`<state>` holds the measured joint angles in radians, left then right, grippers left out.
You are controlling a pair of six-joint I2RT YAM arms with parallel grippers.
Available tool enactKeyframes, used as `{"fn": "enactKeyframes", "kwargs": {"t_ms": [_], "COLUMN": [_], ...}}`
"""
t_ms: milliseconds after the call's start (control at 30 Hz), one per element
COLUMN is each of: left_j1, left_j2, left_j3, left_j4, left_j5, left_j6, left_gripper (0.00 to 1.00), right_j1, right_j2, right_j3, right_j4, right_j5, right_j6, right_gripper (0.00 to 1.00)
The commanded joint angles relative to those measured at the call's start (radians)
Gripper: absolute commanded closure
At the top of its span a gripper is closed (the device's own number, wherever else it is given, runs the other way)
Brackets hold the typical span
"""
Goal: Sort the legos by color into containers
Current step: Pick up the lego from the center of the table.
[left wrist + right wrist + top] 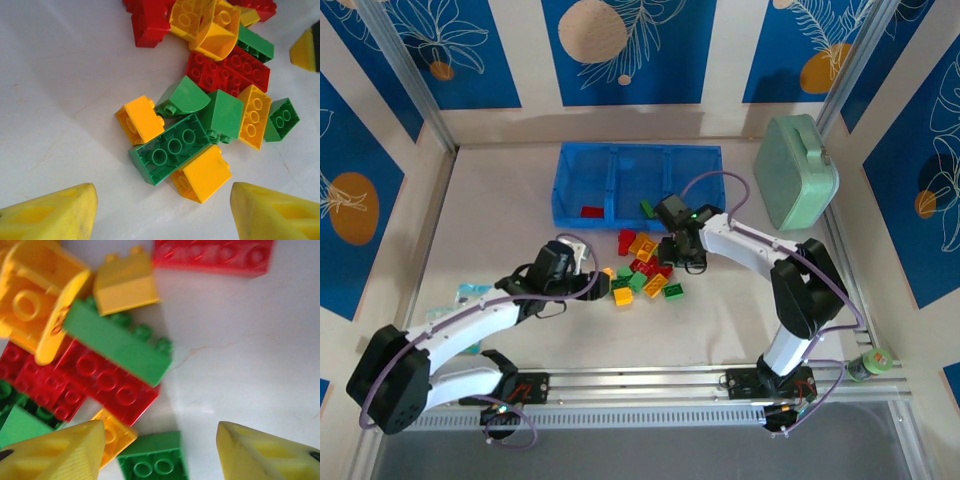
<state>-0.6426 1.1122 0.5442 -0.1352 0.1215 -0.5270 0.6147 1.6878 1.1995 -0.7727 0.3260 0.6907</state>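
A pile of red, green and orange-yellow legos (645, 270) lies on the white table in front of the blue tray (620, 152). A red brick (592, 212) lies in the tray's left compartment, and a green brick (647, 208) sits at the middle compartment's front wall. My left gripper (584, 262) is at the pile's left edge, open (162, 212) just short of an upturned green brick (170, 148) and an orange brick (202, 173). My right gripper (680, 252) hangs over the pile's right side, open (160, 452), nothing between its fingertips (60, 452).
A mint green case (795, 172) with a handle stands at the back right, beside the tray. A small green-capped bottle (868, 362) sits at the right edge near the rail. A pale teal packet (475, 293) lies left of my left arm.
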Motion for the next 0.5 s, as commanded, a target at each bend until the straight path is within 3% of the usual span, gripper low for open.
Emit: {"fn": "enactKeyframes", "kwargs": {"t_ms": [0, 100, 467], "left_j1": [-0.011, -0.011, -0.011], "left_j2": [-0.034, -0.05, -0.097], "left_j3": [-0.01, -0.017, -0.035], "left_j4": [-0.008, -0.016, -0.052], "left_j5": [-0.02, -0.03, -0.062], "left_j6": [-0.018, -0.018, -0.012], "left_gripper": [0.29, 0.29, 0.28], "right_j1": [-0.05, -0.074, -0.121], "right_j2": [-0.011, 0.027, 0.163], "right_j3": [0.045, 0.079, 0.144], "right_j4": [0.004, 0.004, 0.072], "right_j5": [0.011, 0.019, 0.034], "right_j6": [0.03, 0.038, 0.101], "right_gripper": [0.29, 0.22, 0.21]}}
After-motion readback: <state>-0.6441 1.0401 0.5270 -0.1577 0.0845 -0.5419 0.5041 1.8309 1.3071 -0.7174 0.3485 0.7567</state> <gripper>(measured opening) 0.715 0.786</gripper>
